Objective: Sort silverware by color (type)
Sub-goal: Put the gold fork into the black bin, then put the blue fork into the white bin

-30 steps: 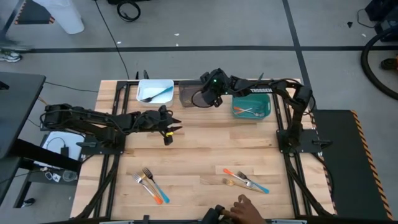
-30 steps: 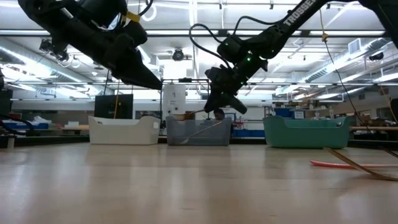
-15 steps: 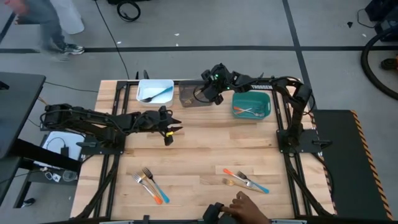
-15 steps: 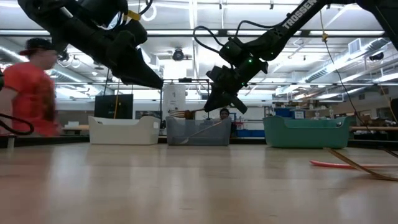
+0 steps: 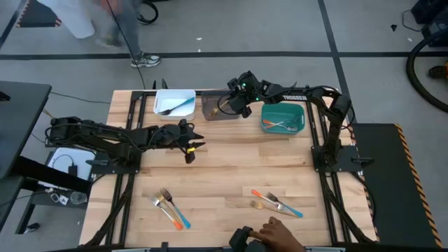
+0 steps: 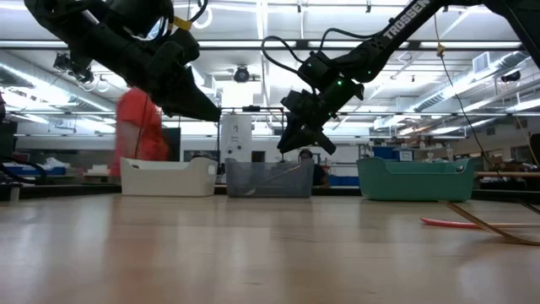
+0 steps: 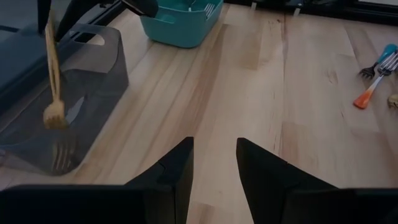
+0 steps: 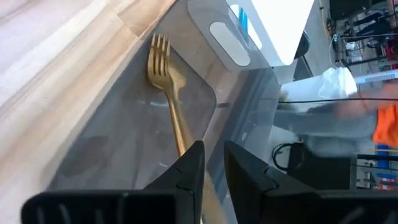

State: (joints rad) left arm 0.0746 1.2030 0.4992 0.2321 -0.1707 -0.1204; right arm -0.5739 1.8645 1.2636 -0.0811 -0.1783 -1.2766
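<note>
Right wrist view showing my right gripper (image 8: 210, 163) releasing a golden fork (image 8: 169, 106) inside the grey bin (image 8: 242, 124), high view partly hiding it, left gripper (image 7: 213, 163) idling, fingers parted.

We see a golden fork (image 8: 168, 93) released tines-down in the grey bin (image 5: 212, 106); other forks (image 5: 277, 203) and (image 5: 170, 208) lie flat on the table's near side, more in the teal bin (image 5: 283, 117).

A golden-tan fork (image 8: 169, 99) is in the smoky grey bin (image 5: 213, 107); white bin (image 5: 175, 102), teal bin (image 5: 283, 117), pale wood-grain counter (image 5: 231, 168).
</note>
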